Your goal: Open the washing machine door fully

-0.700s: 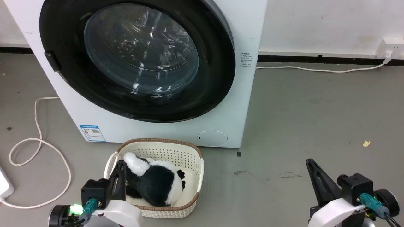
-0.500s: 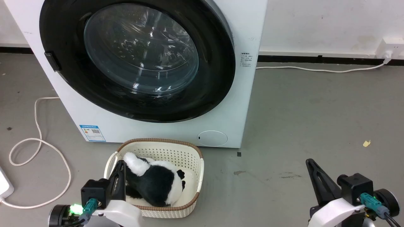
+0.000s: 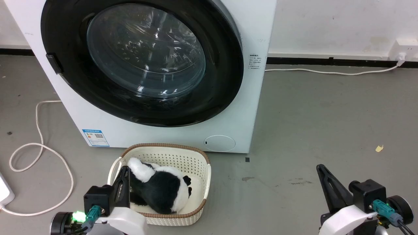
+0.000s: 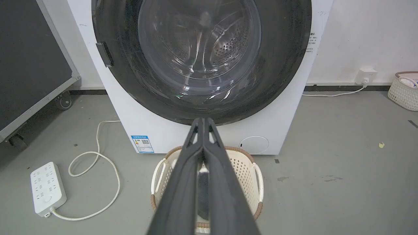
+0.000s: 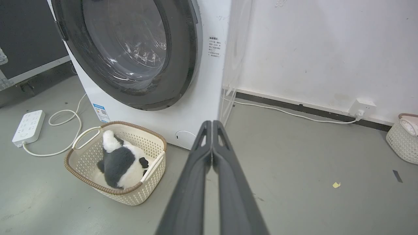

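Low down, left gripper [image 3: 124,168] and right gripper [image 3: 320,167], fingers pressed together, face the washing machine door [image 3: 145,60]

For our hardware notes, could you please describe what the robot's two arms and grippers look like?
The left gripper and right gripper each have two long, tapering dark fingers on a boxy black housing. The forearms are glossy white rounded shells. A teal plug with a black cable sits at each wrist; a green light glows beside the left one.
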You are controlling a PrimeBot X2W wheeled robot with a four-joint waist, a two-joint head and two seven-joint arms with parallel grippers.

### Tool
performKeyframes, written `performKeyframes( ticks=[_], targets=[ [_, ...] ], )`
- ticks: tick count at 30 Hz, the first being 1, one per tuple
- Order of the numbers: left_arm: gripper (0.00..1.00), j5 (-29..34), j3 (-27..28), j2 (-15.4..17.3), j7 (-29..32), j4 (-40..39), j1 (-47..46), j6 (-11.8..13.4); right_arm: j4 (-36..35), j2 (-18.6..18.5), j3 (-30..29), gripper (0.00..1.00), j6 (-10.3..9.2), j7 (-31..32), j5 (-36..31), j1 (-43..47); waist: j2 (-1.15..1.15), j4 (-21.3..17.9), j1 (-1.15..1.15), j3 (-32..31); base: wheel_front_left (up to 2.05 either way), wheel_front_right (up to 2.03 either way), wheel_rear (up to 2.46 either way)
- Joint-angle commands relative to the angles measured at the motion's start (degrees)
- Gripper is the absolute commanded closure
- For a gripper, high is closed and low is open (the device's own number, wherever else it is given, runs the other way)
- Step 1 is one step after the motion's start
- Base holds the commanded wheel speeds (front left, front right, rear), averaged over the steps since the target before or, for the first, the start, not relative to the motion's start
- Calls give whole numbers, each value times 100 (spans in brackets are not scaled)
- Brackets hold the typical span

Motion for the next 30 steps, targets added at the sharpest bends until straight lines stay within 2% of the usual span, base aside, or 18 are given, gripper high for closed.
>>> performKeyframes(
  ticks=[1, 22, 23, 30],
  targets=[
    [100, 51, 1, 3, 2, -23, -89, 10, -18, 24, -13, 100, 5, 3, -29, -67, 0, 0, 0, 0, 0, 0, 0],
    [100, 51, 1, 3, 2, -23, -89, 10, -18, 24, -13, 100, 5, 3, -29, -67, 0, 0, 0, 0, 0, 0, 0],
    [0, -5, 0, 0, -1, 0, 1, -1, 1, -1, 3, 0, 0, -1, 2, 1, 0, 0, 0, 0, 0, 0, 0],
    [0, -27, 4, 0, -59, 14, 14, 5, 31, 0, -4, 0, 0, -59, 61, 5, 0, 1, 0, 2, 0, 0, 0]
  ],
)
